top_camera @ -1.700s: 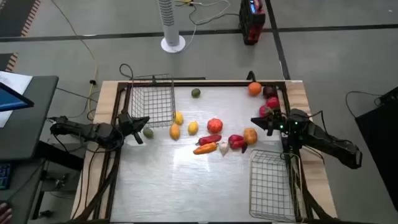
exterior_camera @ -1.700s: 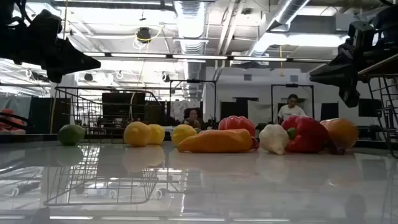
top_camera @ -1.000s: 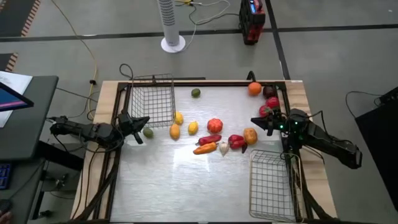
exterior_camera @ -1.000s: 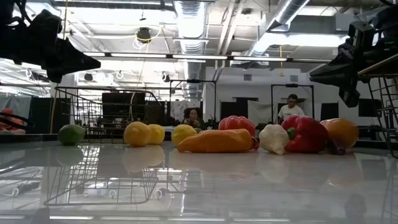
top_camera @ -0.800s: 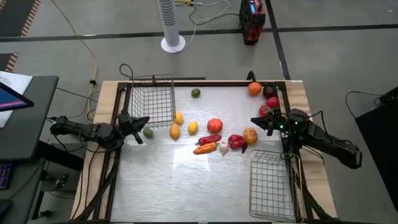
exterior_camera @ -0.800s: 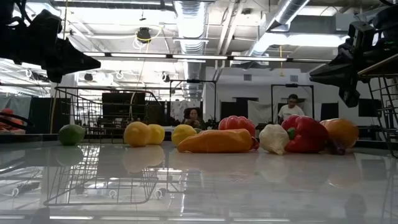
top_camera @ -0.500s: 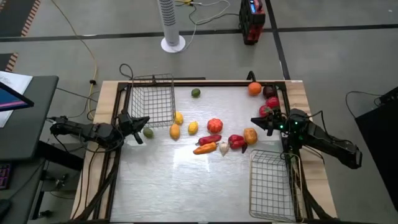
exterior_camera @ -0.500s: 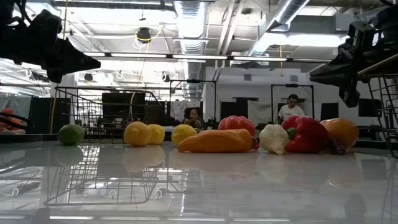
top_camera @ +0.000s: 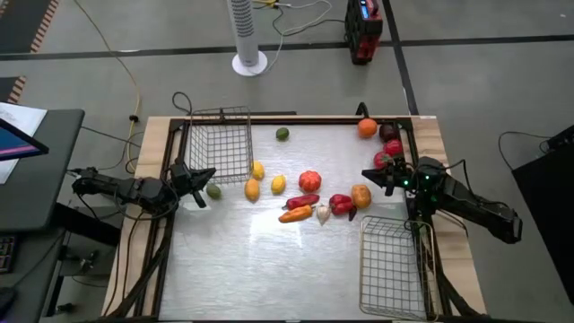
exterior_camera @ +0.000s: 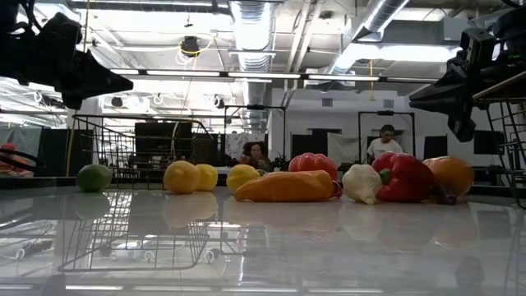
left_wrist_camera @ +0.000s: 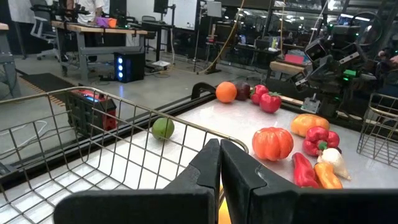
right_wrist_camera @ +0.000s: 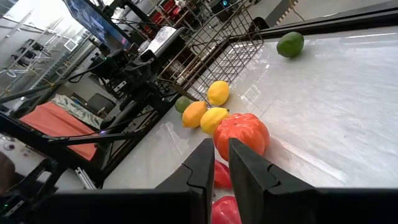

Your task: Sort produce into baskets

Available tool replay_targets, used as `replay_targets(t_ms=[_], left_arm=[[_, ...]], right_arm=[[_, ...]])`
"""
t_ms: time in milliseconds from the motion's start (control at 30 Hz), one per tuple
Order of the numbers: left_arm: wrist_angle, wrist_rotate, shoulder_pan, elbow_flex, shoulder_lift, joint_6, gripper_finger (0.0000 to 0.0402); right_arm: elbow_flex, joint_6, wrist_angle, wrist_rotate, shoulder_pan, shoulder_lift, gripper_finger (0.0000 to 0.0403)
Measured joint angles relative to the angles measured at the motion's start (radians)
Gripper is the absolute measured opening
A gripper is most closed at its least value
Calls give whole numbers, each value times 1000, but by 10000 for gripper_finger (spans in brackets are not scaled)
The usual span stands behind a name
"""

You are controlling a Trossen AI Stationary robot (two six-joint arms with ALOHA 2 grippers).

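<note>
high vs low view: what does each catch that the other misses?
Only the high view: both wire baskets from above, the far-left one and the near-right one, both looking empty; the far lime; an orange and dark red pieces in the far right corner.

Only the low view: the room behind, with two people in the background.

Both: the middle cluster, with the tomato, carrot, garlic, red pepper and yellow lemons, plus the left claw, shut, and right claw, part open, both holding nothing.

Grey concrete floor (top_camera: 484, 90) crossed by dark seams, white pedestal fan base (top_camera: 249, 63), exposed ceiling ducts (exterior_camera: 251, 25) overhead.
</note>
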Motion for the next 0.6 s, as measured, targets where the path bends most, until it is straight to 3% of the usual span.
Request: replay_targets(t_ms=[167,367,600], left_arm=[[12,1,0,-1,0,-49,0],[111,1,1,-3,-1,-597,0],[121,2,0,-3,0,-751,0]], right_arm=[[0,0,0,0,0,0,75],[0,0,0,0,0,0,75],[0,0,0,0,0,0,75]])
